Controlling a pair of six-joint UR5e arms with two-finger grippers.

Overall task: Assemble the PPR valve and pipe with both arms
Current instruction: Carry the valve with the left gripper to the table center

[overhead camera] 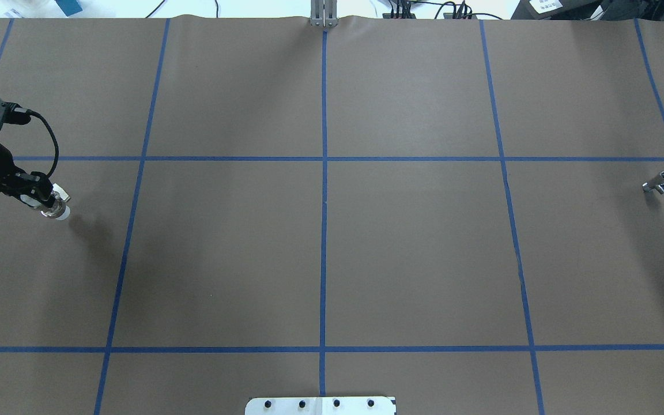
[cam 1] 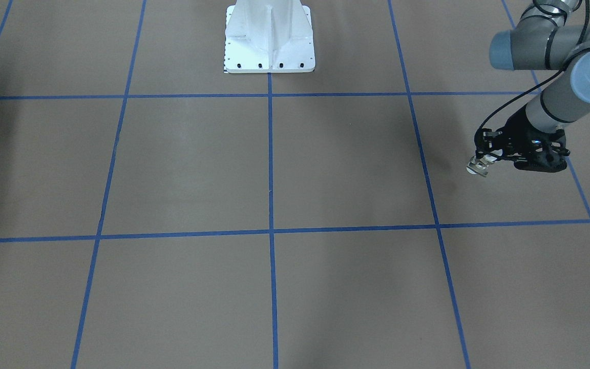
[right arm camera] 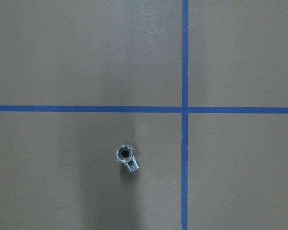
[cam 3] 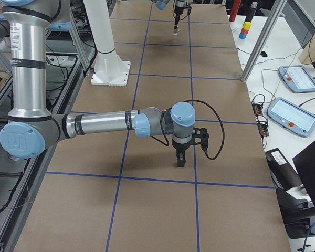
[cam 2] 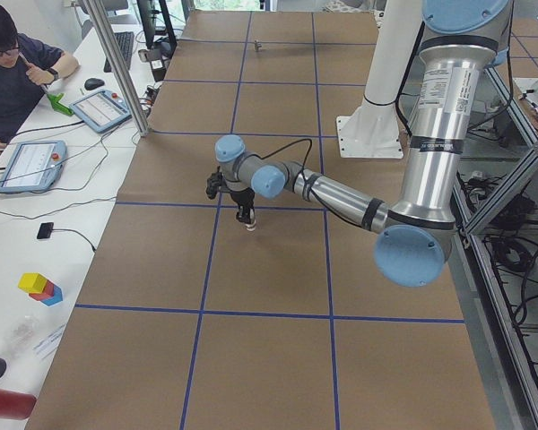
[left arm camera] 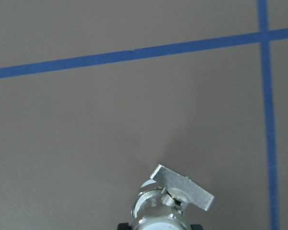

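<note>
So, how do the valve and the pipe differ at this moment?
The valve is held in the left gripper; the pipe lies loose on the table, at the robot's right side, gripped by nothing. The valve shows a white collar and a flat tab; the pipe shows a dark bore. Both are small and greyish-silver.

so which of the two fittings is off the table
The white-collared PPR valve, held up in the left claw; the pipe lies loose on the table.

Brown paper-covered table (overhead camera: 412,259) w/ blue tape grid (overhead camera: 324,259), white desk (cam 2: 9,260) alongside.
</note>
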